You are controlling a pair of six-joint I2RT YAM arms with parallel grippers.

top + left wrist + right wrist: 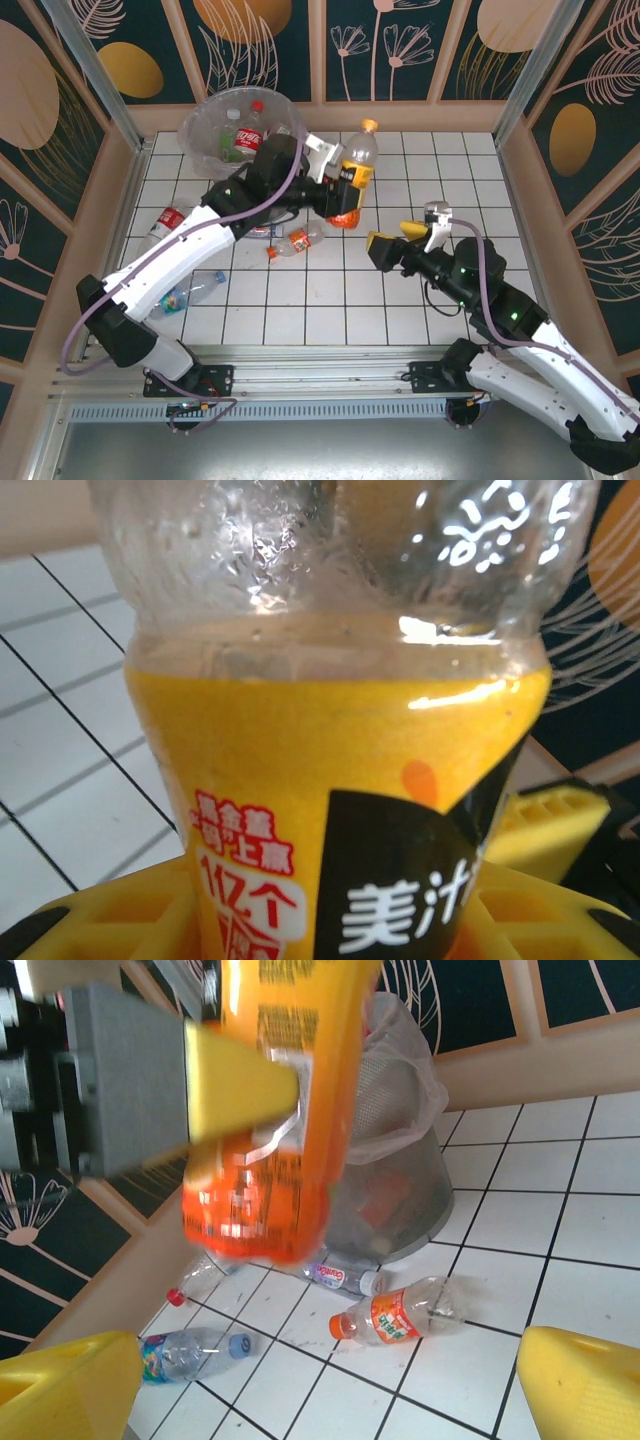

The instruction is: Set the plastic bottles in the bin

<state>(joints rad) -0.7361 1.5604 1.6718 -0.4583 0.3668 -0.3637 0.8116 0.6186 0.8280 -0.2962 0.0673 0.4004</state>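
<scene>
The left end effector (pixel 347 183) is clamped on a clear plastic bottle with a yellow label and orange cap (pixel 358 160). Its yellow pads (pixel 110 920) pinch the labelled lower body, a sensible hold since that part is the firmest. The bottle is roughly upright with its cap up, and in the right wrist view it looks raised off the white tiled worktop (pixel 330 310). It seems ready to be carried left to the round grey bin lined with a clear bag (pixel 195 140), which stands in the far left corner and already holds a red-labelled bottle (pixel 245 135).

The right end effector (pixel 400 238) is spread wide and empty, just right of the held bottle and facing it. It seems to be idling out of the path.

Loose bottles lie on the worktop:
- An orange-labelled bottle on its side (pixel 297 242) is just nearer than the held one.
- A red-labelled one (pixel 165 222) lies at the left.
- A blue-capped one (pixel 190 292) lies near left, beside the left arm.
- Another is partly hidden under that arm.

The main obstacle is probably the bin's rim, which the bottle must pass over. The left arm's own wrist also sits between the bottle and the bin.
</scene>
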